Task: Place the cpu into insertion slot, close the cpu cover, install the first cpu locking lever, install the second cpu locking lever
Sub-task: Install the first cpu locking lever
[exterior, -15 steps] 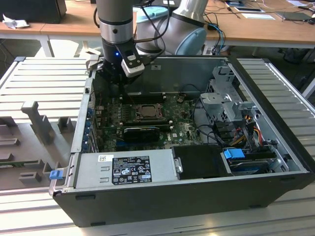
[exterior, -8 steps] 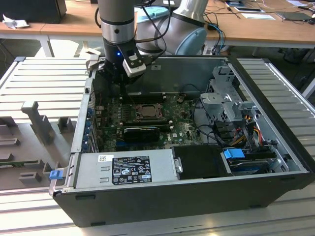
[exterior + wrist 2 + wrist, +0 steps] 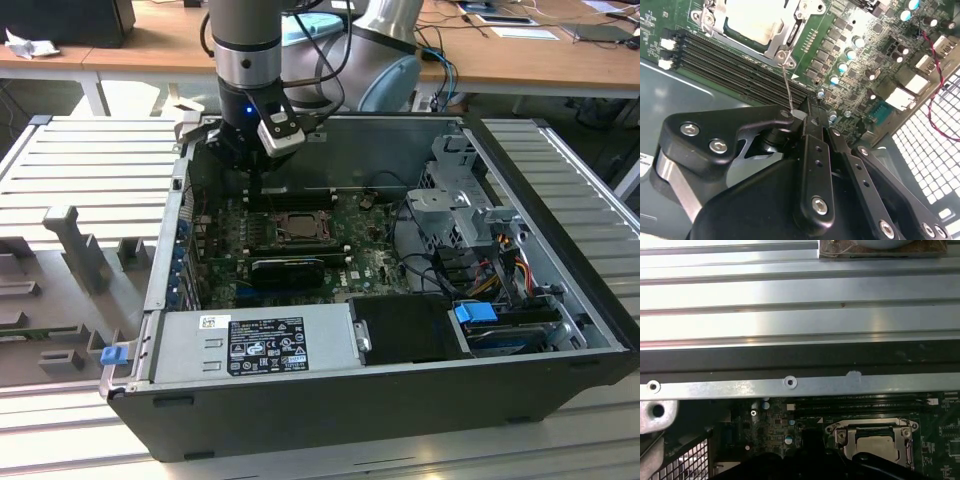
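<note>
One cpu (image 3: 752,20): pale and flat, seated in the insertion slot (image 3: 299,227). Its face shows through the window of the cpu cover (image 3: 783,39) in both wrist views.
insertion slot: on the green motherboard (image 3: 372,262), toward the far wall of the computer case (image 3: 400,410) in the exterior view. It sits just beside a row of long black memory slots (image 3: 730,60).
cpu cover: a silver-grey metal frame, folded down flat around the cpu.
locking lever (image 3: 786,82): a thin metal rod. It runs from the corner of the cpu cover, across the memory slots, to just beside the tips of the claw (image 3: 801,114).
claw: black fingers pressed together, beside the free end of the locking lever. It is near the corner of the insertion slot and over the memory slots.
arm (image 3: 245,50): comes down from above into the computer case, toward the exterior view's left and close to the far wall.
computer case: lies on its side with the panel off. A grey power supply (image 3: 255,342) sits along the near edge. Drive cages and bundled cables are at the exterior view's right.
table (image 3: 85,165): a ribbed aluminium surface under and around the computer case.
</note>
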Motion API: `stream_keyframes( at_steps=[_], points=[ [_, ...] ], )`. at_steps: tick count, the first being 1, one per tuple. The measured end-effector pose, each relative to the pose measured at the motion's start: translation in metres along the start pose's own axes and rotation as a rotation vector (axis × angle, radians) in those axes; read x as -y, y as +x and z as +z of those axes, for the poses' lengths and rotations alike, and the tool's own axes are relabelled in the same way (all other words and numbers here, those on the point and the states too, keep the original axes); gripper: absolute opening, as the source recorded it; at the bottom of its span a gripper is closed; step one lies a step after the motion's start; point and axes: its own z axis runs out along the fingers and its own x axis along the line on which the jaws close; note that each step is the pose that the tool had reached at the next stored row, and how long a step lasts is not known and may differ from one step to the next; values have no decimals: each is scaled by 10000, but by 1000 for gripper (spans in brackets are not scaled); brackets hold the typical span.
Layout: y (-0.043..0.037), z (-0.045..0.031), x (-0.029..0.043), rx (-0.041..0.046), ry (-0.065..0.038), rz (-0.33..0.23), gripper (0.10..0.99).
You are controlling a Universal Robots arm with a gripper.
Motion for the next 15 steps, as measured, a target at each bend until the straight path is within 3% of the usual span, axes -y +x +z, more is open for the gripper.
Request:
stream_keyframes(
  at_steps=[9,15],
  points=[
    [-165,0,-6,-2,2,0,106],
    [-192,4,-8,-1,1,0,106]
  ],
)
